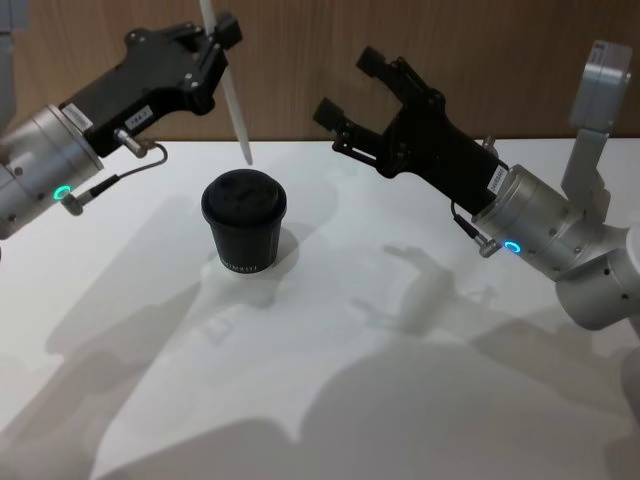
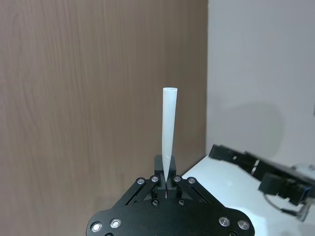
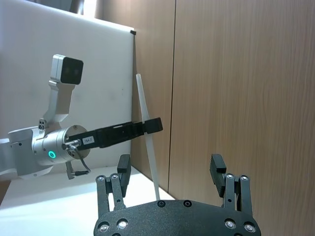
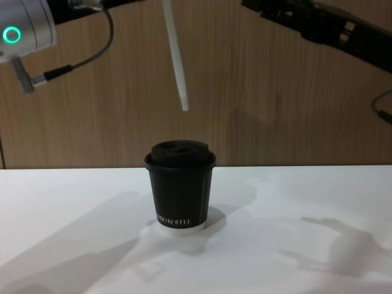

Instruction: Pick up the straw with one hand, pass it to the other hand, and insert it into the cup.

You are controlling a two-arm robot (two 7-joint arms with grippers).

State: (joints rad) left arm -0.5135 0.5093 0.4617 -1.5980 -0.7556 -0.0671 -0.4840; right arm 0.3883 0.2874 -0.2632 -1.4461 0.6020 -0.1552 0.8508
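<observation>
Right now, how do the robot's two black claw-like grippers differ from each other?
The left gripper is shut on the thin white plastic straw, holding it above the small black lidded paper cup; the right gripper is open and holds nothing. The left one is raised behind the cup, the right one off to the cup's right. Both are long, black and two-fingered, on silver wrists with glowing rings.

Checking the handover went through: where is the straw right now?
The straw is held in the left gripper's fingers, hanging in the air above the cup, lower end clear of the lid.
</observation>
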